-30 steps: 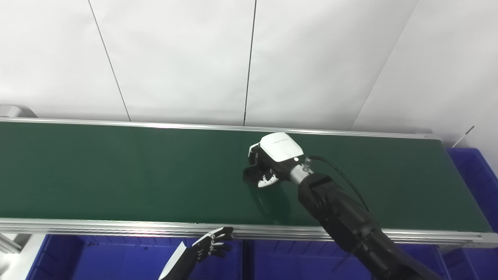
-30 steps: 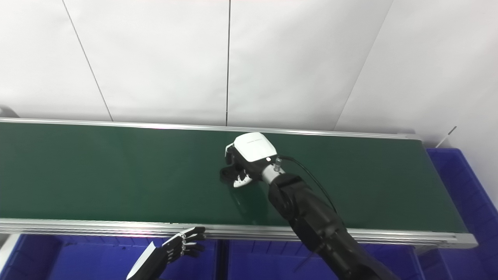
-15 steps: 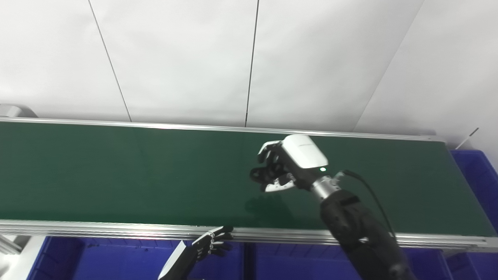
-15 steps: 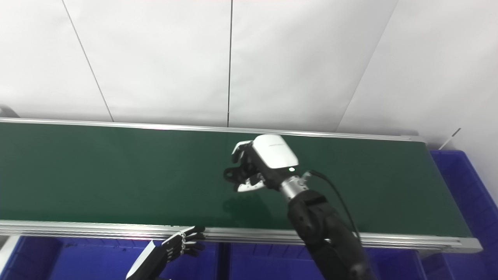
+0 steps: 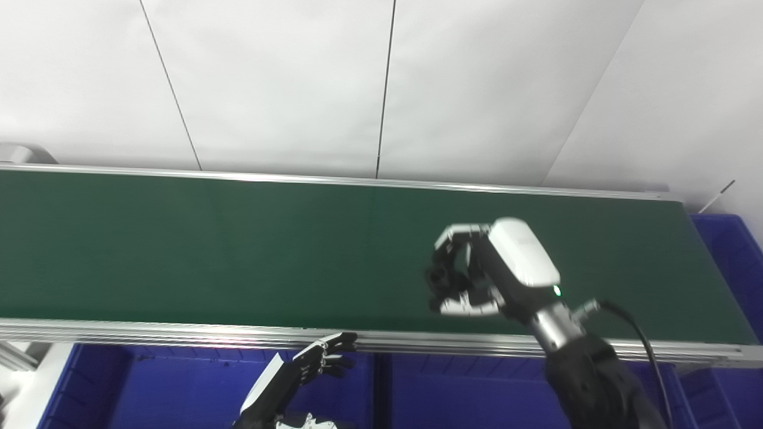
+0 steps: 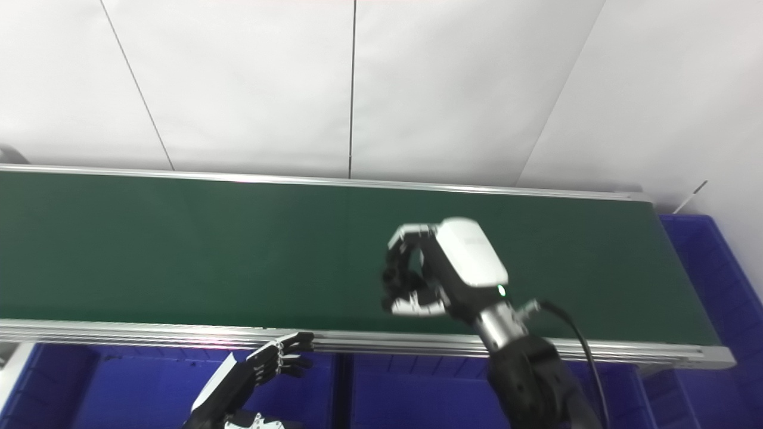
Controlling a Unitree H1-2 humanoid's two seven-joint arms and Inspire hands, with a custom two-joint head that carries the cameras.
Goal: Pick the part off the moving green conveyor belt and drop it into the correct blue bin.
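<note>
My right hand [image 5: 489, 274] hangs above the near half of the green conveyor belt [image 5: 208, 250], right of centre. Its fingers and thumb are curled shut on a small dark part [image 5: 440, 277], which is mostly hidden inside the grasp. My left hand [image 5: 316, 364] is low at the bottom centre, just below the belt's near rail. It is open with its fingers spread and holds nothing. It sits over a blue bin [image 5: 149, 393].
Blue bins run along the bottom below the aluminium near rail [image 5: 179, 336]; another blue bin [image 5: 736, 256] stands at the belt's right end. A white panelled wall rises behind the belt. No other part shows on the belt.
The right hand has risen off the belt, shut on the part, and has moved right and toward the near rail. The left hand has stayed in place. The camera has shifted slightly.
</note>
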